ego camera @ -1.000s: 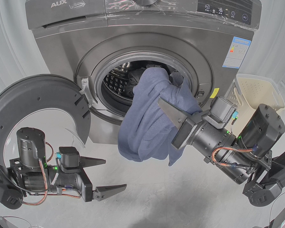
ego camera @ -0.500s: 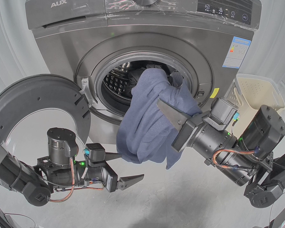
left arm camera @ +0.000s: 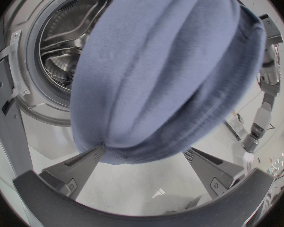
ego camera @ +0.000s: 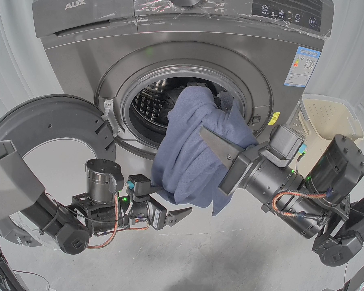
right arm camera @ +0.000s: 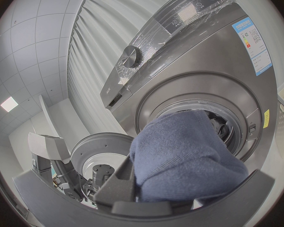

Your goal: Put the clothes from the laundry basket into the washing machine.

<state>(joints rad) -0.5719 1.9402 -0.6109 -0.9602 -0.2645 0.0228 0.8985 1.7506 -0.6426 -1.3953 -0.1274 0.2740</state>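
since a second ago my left arm has swung in from 8 o'clock toward the middle, and the left gripper [ego camera: 172, 203] now sits at the hanging hem of the blue garment [ego camera: 194, 142]. my right arm has hardly shifted.

head view: the right gripper [ego camera: 218, 142] is at 3 o'clock of the opening, pinching the blue garment. the cloth's top lies over the lip of the drum [ego camera: 149, 106], and the rest hangs down the front of the washing machine [ego camera: 89, 61] toward 6 o'clock. dark clothes [ego camera: 174, 95] are already inside. the door [ego camera: 48, 126] stands open at 8 o'clock. the laundry basket [ego camera: 331, 118] stands at 3 o'clock, its inside mostly in view, and i see no more clothes waiting.

left wrist view: the left gripper's [left arm camera: 143, 148] jaws are spread, with the blue garment's [left arm camera: 161, 66] hem between the tips, not yet clamped.

right wrist view: the blue garment [right arm camera: 186, 155] bunches over one finger [right arm camera: 123, 177], held at the machine's mouth.

my read: some of the load is in, but this piece is only half over the lip. the hanging part needs lifting and pushing in.
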